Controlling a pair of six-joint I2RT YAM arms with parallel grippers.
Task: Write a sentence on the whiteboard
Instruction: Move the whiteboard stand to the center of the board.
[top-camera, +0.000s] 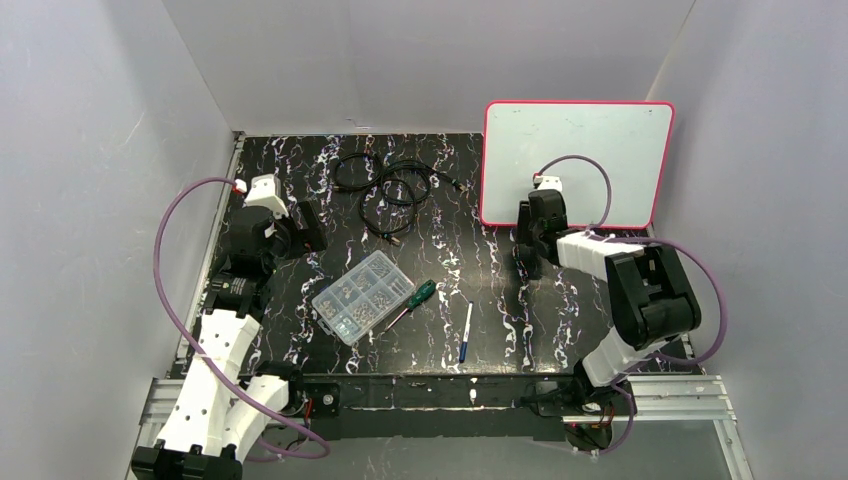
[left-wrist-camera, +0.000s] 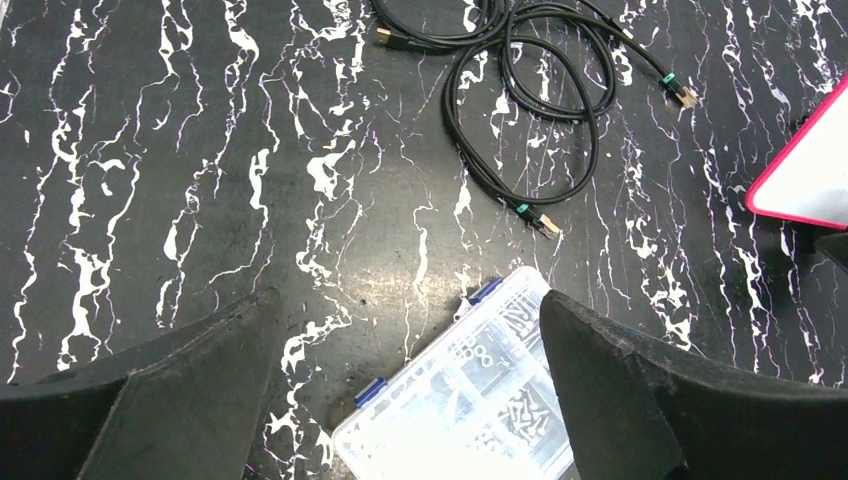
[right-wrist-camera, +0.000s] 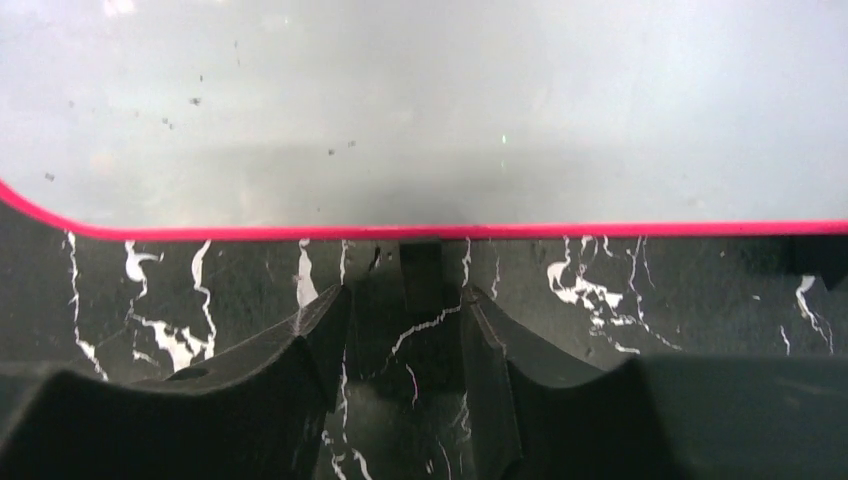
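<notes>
Looking from above, I see the blank whiteboard (top-camera: 600, 150) far right on the bench, my right claw (top-camera: 528, 250) at its near edge (marker (top-camera: 466, 332) lying mid-bench). Left wrist: left claw (left-wrist-camera: 408, 300) gapes empty above the parts box (left-wrist-camera: 470, 400). Right wrist: jaws half-spread, gripping nothing, black clip (right-wrist-camera: 421, 275) just ahead between them, probably to reposition the board.
</notes>
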